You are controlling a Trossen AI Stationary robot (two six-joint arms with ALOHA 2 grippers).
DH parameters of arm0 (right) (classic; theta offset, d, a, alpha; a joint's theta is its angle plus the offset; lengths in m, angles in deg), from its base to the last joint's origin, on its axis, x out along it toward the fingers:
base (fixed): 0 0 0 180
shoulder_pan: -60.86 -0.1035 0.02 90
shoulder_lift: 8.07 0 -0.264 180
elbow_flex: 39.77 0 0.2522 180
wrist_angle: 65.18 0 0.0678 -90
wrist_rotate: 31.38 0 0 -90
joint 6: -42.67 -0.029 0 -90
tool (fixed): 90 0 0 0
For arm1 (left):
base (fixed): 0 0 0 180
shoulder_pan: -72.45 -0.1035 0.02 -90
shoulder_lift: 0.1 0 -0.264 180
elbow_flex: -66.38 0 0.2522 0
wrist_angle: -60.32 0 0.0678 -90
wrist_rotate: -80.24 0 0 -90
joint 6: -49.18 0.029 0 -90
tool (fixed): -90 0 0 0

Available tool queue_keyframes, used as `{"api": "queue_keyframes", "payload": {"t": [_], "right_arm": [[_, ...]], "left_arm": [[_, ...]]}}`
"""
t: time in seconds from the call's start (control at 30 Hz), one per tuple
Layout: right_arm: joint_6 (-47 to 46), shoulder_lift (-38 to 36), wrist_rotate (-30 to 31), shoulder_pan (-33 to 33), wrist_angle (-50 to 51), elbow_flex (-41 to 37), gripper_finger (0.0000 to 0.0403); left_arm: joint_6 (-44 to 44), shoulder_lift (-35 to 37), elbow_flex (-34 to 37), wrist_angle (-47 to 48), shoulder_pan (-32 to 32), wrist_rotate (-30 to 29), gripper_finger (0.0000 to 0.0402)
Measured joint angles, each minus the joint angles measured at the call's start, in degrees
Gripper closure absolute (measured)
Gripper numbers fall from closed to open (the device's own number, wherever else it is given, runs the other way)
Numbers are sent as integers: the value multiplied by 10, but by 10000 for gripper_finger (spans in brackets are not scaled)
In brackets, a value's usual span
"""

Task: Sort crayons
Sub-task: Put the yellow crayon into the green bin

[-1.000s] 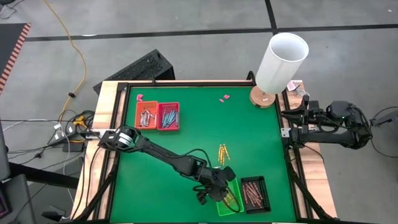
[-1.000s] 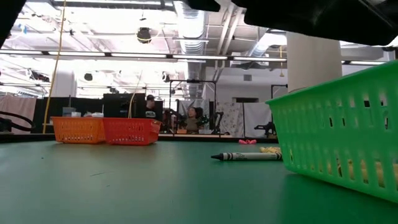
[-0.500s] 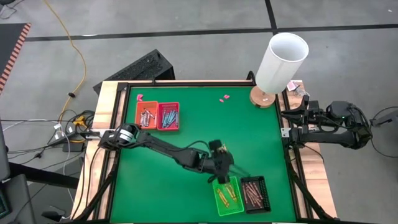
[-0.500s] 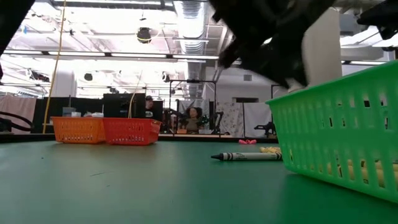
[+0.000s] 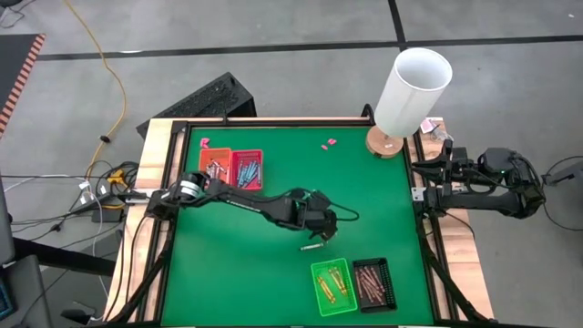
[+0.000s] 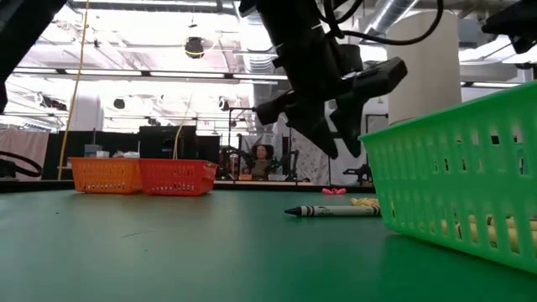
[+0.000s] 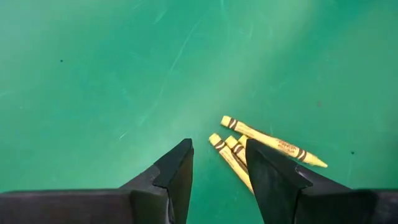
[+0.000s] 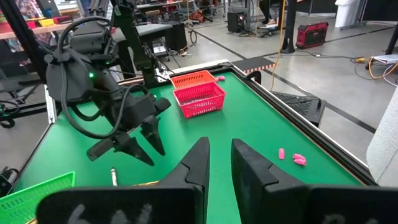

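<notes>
No text, brand, number or sign can be read anywhere. The yellow crayons (image 7: 264, 142) on the green table (image 7: 93, 74) carry dark printed wrappers, and so does the crayon (image 6: 332, 210) lying just beside the green basket (image 6: 453, 180), but the print is too small to make out.

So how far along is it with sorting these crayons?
Mostly done, it seems. The orange tray, red tray, green tray and black tray each hold crayons. In hand: the left gripper, open and empty, hovers over a few loose yellow crayons. Left: those, plus one dark crayon on the mat. The right gripper waits at the table's edge.
</notes>
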Motion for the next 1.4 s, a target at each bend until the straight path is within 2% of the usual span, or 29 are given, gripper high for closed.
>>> {"api": "queue_keyframes", "payload": {"t": [0.53, 1.0, 1.23, 1.4], "right_arm": [[1, 0, 0, 0, 0, 0, 335], [1, 0, 0, 0, 0, 0, 335], [3, 0, 0, 0, 0, 0, 335], [3, 1, -1, 0, 0, 0, 335]], "left_arm": [[-46, -3, 45, -32, 25, -33, 264], [-30, -1, 61, -86, 34, -55, 264], [-24, -11, 61, -112, 35, -51, 264], [-24, -33, 59, -122, 35, -13, 268]]}}
